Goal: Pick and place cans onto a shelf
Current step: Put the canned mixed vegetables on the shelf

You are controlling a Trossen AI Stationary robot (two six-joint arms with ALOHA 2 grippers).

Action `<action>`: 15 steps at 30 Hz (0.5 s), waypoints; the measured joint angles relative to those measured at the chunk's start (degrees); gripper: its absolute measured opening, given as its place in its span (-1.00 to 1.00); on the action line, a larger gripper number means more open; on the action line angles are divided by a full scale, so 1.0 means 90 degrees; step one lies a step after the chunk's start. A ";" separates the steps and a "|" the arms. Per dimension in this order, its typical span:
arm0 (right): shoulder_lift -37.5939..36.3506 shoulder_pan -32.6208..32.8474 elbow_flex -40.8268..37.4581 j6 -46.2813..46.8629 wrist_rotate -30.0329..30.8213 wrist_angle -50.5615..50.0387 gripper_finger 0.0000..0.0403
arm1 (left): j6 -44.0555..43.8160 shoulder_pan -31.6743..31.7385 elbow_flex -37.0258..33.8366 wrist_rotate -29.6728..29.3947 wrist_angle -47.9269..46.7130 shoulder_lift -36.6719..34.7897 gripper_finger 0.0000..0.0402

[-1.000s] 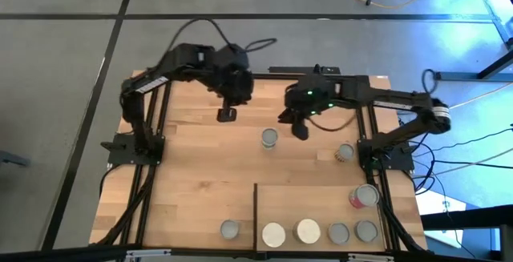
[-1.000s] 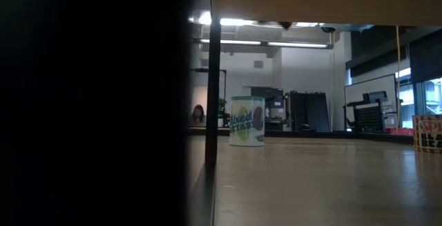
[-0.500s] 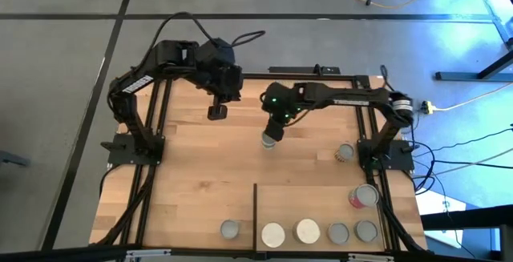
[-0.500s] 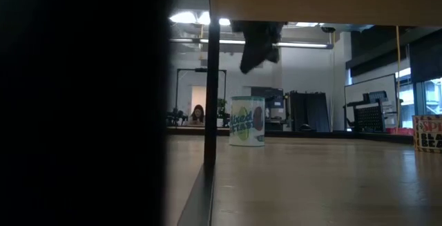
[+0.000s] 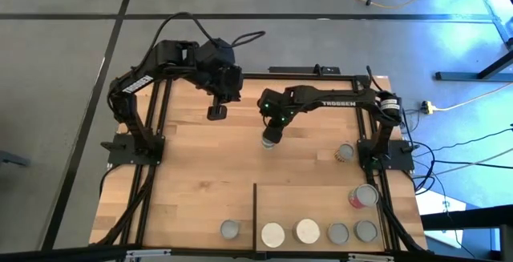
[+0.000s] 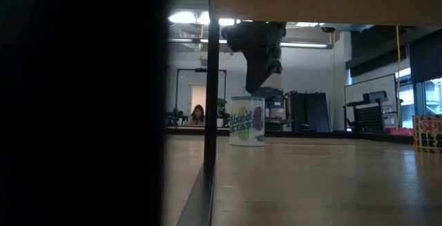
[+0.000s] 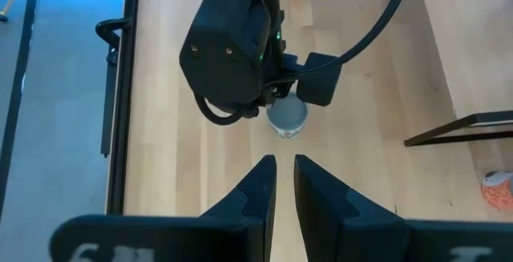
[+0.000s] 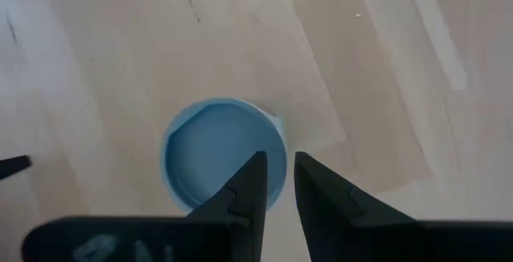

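Note:
A small can with a silver-grey top (image 5: 266,142) (image 6: 247,121) stands upright on the tabletop near its middle. My right gripper (image 5: 271,136) (image 8: 277,164) points down right over the can's top (image 8: 210,154), fingers shut to a narrow slit. My left gripper (image 5: 216,112) (image 7: 282,164) hangs shut above the far left of the table, holding nothing. The shelf (image 5: 313,206), a light-wood panel edged by a black strip (image 5: 256,214), lies at the near right. It bears several cans, two with whitish tops (image 5: 273,235) (image 5: 308,231) and one with a red-pink label (image 5: 365,195). My right gripper's shut fingertips (image 6: 253,88) come from above, pointing down at the can's top, which stands upright on the table. Whether they touch the top or hang just over it, I cannot tell.
One can (image 5: 230,229) stands near the front edge, just left of the black strip. Another (image 5: 345,152) sits by the right arm's base. Black frame rails (image 5: 152,174) run along both table sides. Bare wood spreads between the middle can and the shelf.
My right gripper has swung toward the table's left and sunk steeply, tipping further down and rolling at the wrist, until it stands over the middle can. My left gripper has drawn back a little toward the far left and risen slightly. The can has stayed put.

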 joint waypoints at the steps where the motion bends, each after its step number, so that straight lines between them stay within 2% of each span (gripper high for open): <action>1: -0.0001 0.0000 0.0000 -0.0011 -0.0009 0.0003 -0.66 | 0.0000 -0.0004 0.0000 0.0006 0.0000 0.0000 -0.81; 15: 0.0009 0.0002 -0.0002 -0.0038 -0.0022 -0.0169 -0.66 | -0.0160 -0.0019 0.0000 0.0011 0.0000 0.0000 -0.81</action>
